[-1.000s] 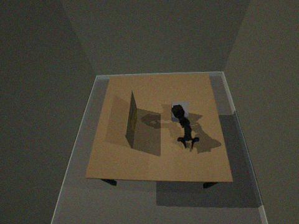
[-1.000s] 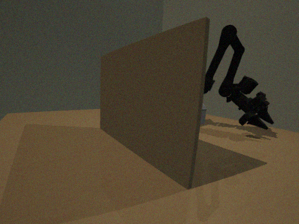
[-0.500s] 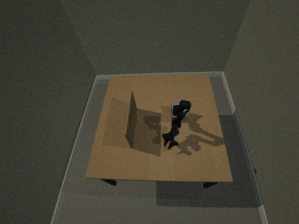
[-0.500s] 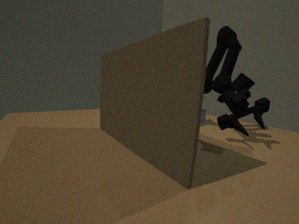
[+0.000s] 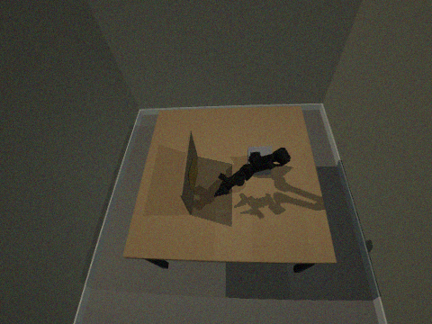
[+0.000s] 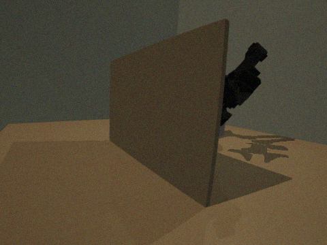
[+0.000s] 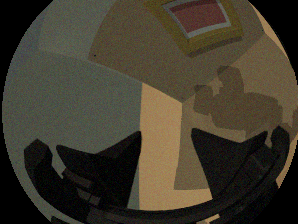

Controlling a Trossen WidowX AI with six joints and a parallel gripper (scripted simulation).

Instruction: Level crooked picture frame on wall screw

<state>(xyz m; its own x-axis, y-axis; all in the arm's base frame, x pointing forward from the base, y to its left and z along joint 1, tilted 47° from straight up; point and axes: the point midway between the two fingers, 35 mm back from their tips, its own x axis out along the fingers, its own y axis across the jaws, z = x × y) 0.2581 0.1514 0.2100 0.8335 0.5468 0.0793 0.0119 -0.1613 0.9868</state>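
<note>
The picture frame (image 7: 200,18) has a yellow border around a red picture and hangs on the tan wall panel (image 7: 133,50) (image 5: 189,189) (image 6: 163,112). In the top view the frame (image 5: 193,172) shows only as a thin yellow sliver on the panel's arm side. My gripper (image 7: 166,133) (image 5: 220,192) is open and empty. It points at the panel from a short way off, low and apart from the frame. In the exterior view the panel's back hides the frame and the gripper; only the arm (image 6: 243,82) shows past its edge. The screw and strip are hidden.
The panel stands upright on the wooden table (image 5: 252,234) (image 6: 68,190). The arm's base (image 5: 258,150) sits behind the arm on the table. A grey floor strip (image 5: 324,139) borders the table's right side.
</note>
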